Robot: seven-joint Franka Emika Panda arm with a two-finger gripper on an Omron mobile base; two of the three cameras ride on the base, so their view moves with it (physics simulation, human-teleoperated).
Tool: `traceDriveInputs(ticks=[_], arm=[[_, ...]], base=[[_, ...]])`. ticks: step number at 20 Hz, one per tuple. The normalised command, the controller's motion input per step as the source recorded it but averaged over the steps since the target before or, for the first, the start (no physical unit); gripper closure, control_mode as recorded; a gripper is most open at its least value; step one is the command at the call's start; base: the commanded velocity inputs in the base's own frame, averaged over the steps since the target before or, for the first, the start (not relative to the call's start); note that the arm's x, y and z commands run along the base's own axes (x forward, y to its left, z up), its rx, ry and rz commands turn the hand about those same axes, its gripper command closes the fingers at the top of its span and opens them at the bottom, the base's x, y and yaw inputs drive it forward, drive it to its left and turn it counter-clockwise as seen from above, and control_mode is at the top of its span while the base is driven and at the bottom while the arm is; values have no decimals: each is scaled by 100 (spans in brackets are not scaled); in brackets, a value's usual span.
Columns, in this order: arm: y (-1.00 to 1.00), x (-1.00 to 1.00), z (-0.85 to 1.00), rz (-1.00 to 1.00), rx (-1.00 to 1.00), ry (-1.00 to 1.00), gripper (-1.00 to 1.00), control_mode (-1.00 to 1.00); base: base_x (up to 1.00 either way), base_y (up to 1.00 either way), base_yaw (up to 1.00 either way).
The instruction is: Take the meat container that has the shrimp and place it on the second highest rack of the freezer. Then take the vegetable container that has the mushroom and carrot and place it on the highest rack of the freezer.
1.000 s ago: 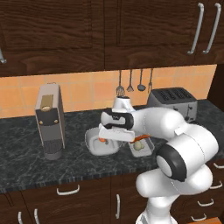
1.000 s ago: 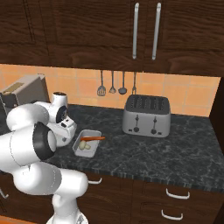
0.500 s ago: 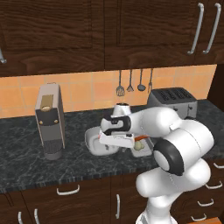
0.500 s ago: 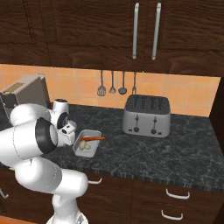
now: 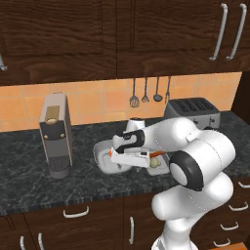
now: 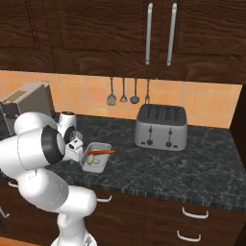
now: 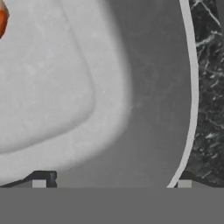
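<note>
Here the claw hangs low over the meat container, its tips spread wide with one over the tray floor and one at the rim; nothing is gripped. An orange bit at the view's corner is probably the shrimp. Just beside it on the dark surface sits the vegetable container with mushroom and carrot. Farther back stands the toaster; the coffee machine is to the left of the meat container.

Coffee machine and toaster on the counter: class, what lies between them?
In the left base view, two grey trays, the shrimp tray and the vegetable tray, lie between the coffee machine and the toaster.
</note>
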Motion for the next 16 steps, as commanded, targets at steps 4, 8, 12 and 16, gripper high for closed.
traceDriveInputs(ticks=[4,8,12,16], arm=[[0,0,0,0,0,0,100,-100],[0,0,0,0,0,0,100,-100],[0,0,0,0,0,0,100,-100],[0,0,2,-3,-2,0,100,-100]], base=[[0,0,0],[0,0,0],[0,0,0],[0,0,0]])
